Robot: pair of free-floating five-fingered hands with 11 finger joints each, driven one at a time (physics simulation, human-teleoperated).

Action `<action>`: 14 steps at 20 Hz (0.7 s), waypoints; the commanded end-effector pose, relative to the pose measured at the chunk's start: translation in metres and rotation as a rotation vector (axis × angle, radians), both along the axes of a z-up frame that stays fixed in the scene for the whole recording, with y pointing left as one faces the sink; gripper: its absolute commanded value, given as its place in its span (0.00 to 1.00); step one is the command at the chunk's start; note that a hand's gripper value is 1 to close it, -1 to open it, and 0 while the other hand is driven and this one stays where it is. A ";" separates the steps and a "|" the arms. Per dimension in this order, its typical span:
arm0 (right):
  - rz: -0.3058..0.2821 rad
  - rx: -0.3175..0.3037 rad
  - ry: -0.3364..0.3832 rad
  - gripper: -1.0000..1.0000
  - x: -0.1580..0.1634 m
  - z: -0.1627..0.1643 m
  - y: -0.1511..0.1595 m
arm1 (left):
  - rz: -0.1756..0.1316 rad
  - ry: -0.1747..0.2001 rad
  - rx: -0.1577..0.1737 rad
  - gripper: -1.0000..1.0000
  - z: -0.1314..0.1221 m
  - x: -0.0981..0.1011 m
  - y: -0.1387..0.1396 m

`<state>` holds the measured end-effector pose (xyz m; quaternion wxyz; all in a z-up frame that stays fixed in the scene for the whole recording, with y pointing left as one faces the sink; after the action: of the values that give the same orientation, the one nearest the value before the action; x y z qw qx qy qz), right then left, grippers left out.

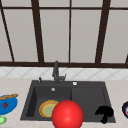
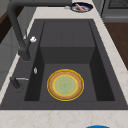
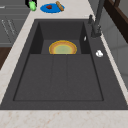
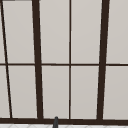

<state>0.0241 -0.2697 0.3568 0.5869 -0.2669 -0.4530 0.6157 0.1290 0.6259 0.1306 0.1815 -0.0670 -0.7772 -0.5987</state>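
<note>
A large red ball (image 1: 67,114) sits low in the middle of the front view, over the sink's front edge, and it covers part of a yellow and orange plate (image 1: 46,108). That plate (image 2: 65,85) lies flat on the floor of the dark sink basin (image 2: 67,32), seen from the right as well (image 3: 62,48). My right hand (image 1: 105,113) hangs over the front right corner of the sink, to the right of the ball and apart from it. It holds nothing that I can see.
A dark faucet (image 1: 56,71) stands behind the basin. On the left counter are a blue plate (image 1: 7,105) with food and a green object (image 1: 2,120). A dark plate (image 1: 125,109) sits on the right counter. The sink's right half is a flat drainboard (image 3: 60,75).
</note>
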 end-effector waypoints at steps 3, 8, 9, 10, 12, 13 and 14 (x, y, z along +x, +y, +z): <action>0.000 0.000 0.000 0.50 0.000 0.000 0.000 | -0.065 -0.021 -0.009 1.00 -0.017 0.025 -0.001; 0.000 0.000 0.000 0.50 0.000 0.000 0.000 | -0.110 0.052 -0.033 1.00 -0.020 0.045 0.010; 0.000 0.000 0.000 0.50 0.000 0.000 0.000 | -0.117 0.065 -0.038 1.00 -0.021 0.048 0.010; 0.000 0.000 0.000 0.50 0.000 0.000 0.000 | -0.125 0.077 -0.043 1.00 -0.021 0.050 0.010; 0.000 0.000 0.000 0.50 0.000 0.000 0.000 | -0.126 0.104 -0.053 1.00 -0.022 0.055 0.010; 0.000 0.000 0.000 0.50 0.000 0.000 0.000 | -0.132 0.117 -0.057 1.00 -0.021 0.058 0.011; 0.000 0.000 0.000 0.50 0.000 0.000 0.000 | -0.140 0.129 -0.064 1.00 -0.019 0.062 0.012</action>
<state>0.0241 -0.2697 0.3568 0.5869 -0.2669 -0.4530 0.6157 0.1772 0.6385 0.1216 0.2256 -0.1576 -0.7745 -0.5696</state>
